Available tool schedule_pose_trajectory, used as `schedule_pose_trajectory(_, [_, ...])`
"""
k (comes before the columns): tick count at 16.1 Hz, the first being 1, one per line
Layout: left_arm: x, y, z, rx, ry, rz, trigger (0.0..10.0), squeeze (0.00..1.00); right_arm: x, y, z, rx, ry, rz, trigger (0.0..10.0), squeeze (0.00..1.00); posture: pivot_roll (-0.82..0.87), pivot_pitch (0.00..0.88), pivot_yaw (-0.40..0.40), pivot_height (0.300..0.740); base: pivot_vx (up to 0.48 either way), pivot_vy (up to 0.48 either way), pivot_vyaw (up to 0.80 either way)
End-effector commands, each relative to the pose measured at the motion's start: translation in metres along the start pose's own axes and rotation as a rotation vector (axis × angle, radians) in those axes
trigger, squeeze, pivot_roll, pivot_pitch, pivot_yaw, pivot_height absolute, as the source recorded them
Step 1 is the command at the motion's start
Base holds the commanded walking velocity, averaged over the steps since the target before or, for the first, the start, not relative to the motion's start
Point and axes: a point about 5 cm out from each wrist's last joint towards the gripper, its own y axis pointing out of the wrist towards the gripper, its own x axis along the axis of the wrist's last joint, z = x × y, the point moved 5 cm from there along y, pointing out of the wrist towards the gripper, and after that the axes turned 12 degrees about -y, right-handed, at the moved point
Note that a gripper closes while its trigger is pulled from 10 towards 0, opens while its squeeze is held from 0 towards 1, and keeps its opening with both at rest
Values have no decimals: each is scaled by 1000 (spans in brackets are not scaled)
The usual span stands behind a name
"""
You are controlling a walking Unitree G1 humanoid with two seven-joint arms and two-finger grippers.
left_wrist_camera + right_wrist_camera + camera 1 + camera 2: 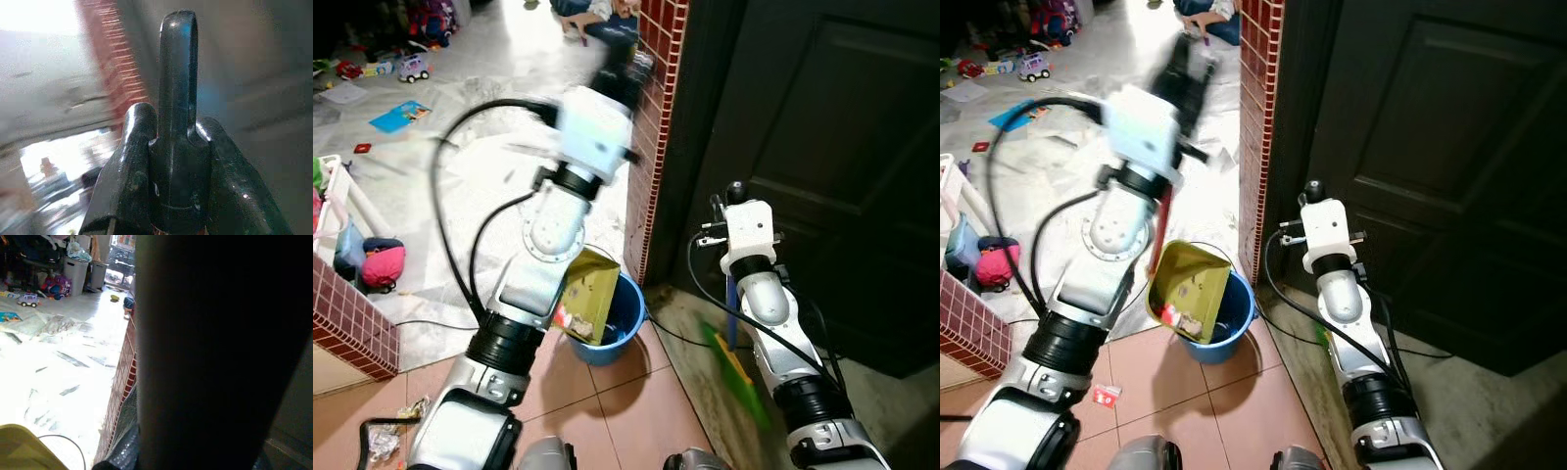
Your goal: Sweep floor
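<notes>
Left gripper (177,147), blurred, clamps a dark handle (178,73); right gripper's fingers cannot be told.

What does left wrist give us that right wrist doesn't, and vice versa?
Left wrist: the left end effector clamped on a dark handle, one finger on each side, the background motion-blurred. Right wrist: a corner of the yellow dustpan, a toy car, grey bins and a big dark shape up close that I can't identify. Shared: the red brick wall and the bright floor.
</notes>
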Motion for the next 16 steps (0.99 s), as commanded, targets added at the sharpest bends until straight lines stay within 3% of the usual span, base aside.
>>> schedule_pose_trajectory(1, [11,0,-26,-181,44,-40,10000,0,12,6,-5,-11,-25,-49,10000,0,16,0,6,740,0,0,0])
schedule_pose_trajectory(6, [8,-8,-50,-404,100,-8,10000,0,10,6,-6,-10,-32,-47,10000,0,13,0,3,740,0,0,0])
schedule_pose_trajectory(9, [7,-10,-48,-432,114,-1,10000,0,11,6,-6,-9,-34,-47,10000,0,11,0,3,740,0,0,0])
schedule_pose_trajectory(13, [19,-2,-26,-304,101,-48,10000,0,9,6,-5,-6,-35,-44,10000,0,11,0,1,740,0,0,0])
schedule_pose_trajectory(16, [40,10,7,-145,79,-123,10000,0,10,7,-5,-6,-37,-47,10000,0,13,0,-2,740,0,0,0])
